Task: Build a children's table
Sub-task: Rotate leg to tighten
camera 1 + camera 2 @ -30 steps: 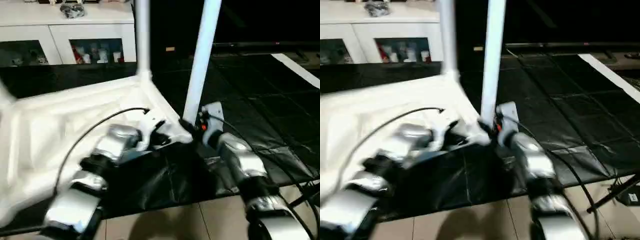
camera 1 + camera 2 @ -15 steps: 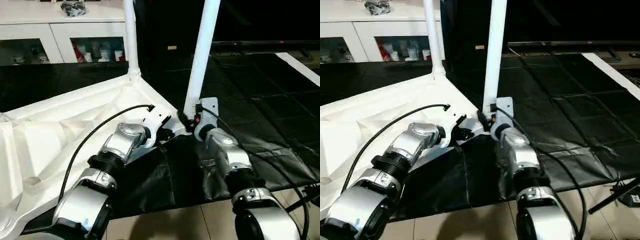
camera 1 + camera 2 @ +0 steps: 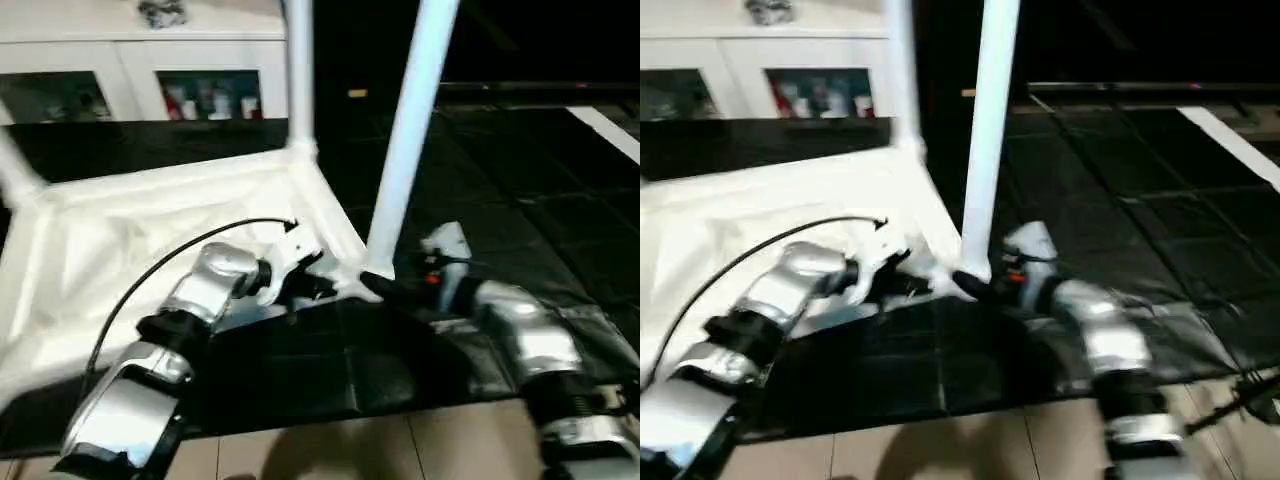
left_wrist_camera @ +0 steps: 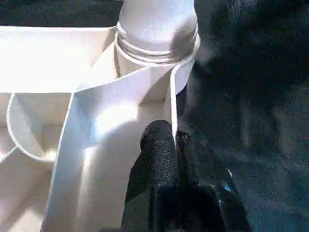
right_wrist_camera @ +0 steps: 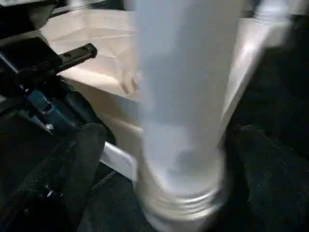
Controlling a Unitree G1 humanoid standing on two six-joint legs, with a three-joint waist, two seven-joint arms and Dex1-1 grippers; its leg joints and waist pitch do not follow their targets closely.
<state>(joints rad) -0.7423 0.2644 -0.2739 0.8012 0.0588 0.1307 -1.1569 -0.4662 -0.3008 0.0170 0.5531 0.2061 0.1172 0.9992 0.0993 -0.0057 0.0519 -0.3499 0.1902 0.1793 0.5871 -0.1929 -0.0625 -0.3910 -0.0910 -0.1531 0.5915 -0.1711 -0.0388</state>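
The white children's table top (image 3: pixel 130 240) lies upside down on a black mat, ribbed underside up. One leg (image 3: pixel 298 70) stands in the far corner socket, another (image 3: pixel 410 130) in the near right socket, and a third (image 3: pixel 15 170) at the left. My left gripper (image 4: pixel 175 139) is shut on the thin rim wall (image 4: pixel 170 104) beside the near right socket. My right gripper (image 3: pixel 378 287) is at that leg's base (image 5: pixel 181 159), open. One finger (image 5: pixel 84 154) stands apart from the leg.
A white glass-door cabinet (image 3: pixel 150 90) runs along the back. The black mat (image 3: pixel 520 180) stretches far to the right, with a white strip (image 3: pixel 610 130) at its edge. Tiled floor (image 3: pixel 350 450) lies in front. A black cable (image 3: pixel 170 265) arcs over my left forearm.
The whole view has shifted. My right forearm has swung a little to the right, the gripper still at the leg's base. The left gripper keeps its hold on the rim.
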